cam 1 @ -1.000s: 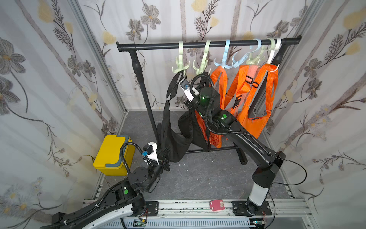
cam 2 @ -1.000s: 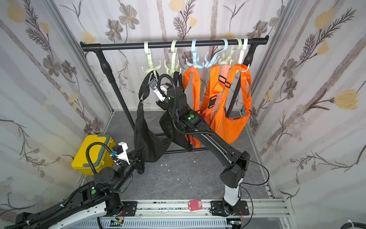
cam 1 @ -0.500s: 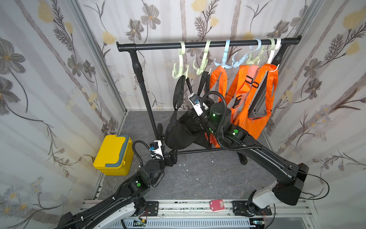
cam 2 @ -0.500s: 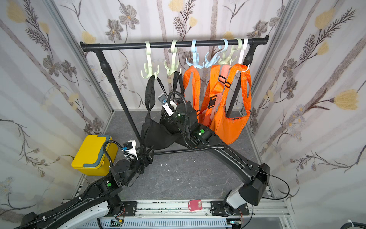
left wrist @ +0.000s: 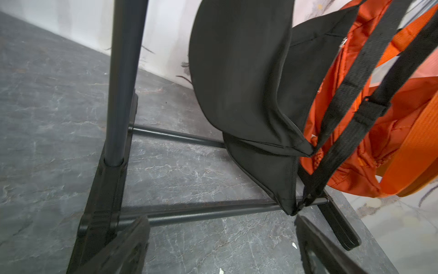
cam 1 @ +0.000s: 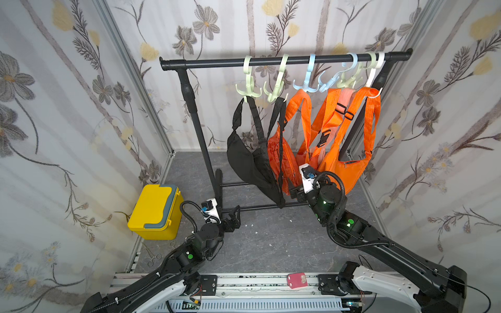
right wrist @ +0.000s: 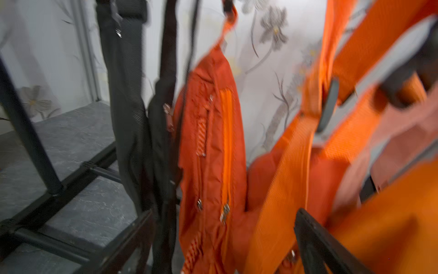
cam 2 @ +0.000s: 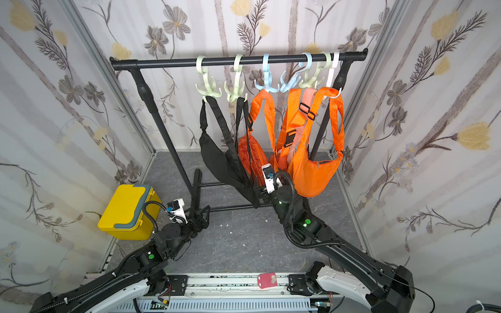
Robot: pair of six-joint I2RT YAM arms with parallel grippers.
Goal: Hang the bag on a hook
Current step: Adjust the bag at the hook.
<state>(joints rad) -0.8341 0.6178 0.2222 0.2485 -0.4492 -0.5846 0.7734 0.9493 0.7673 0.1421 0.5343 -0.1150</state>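
1. Black fabric sling bag [cam 1: 248, 162] [cam 2: 217, 160] hangs on the black metal garment rack [cam 1: 271, 62]. Its strap is looped over the pale green plastic hook [cam 1: 248, 90] [cam 2: 207, 86] nearest the rack's end on the robot's left.
2. Another run of black strap goes up to the second pale green hook [cam 1: 277, 90] just beside the first.
3. The bag body sags diagonally, with its lower tip down at the rack's front floor bar [left wrist: 213, 211]. Touching it or just in front, cannot tell.
4. Left gripper [cam 1: 233, 218] [cam 2: 202, 216] is low over the grey stone-look floor [cam 1: 271, 244], just beside the rack's foot. Its fingers [left wrist: 128, 244] are spread wide in the left wrist view, clamping nothing. The bag tip is apart from it, higher and toward the robot's right.
5. Right gripper [cam 1: 295, 193] [cam 2: 260, 194] sits just beside the bag's lower tip, on the tip's right side, in front of the orange fabric bags [cam 1: 349, 173].
6. The right wrist view is blurred, but its fingers [right wrist: 315, 237] stand wide apart. The black bag [right wrist: 128, 106] hangs off to one side of the gap — not pinched.
7. The orange bags hang from the hooks further along the rail, and the nearest one presses against the black bag's strap.
8. Yellow plastic box [cam 1: 156, 210] with a grey lid band is on the floor by the left wall, well apart from the bag.
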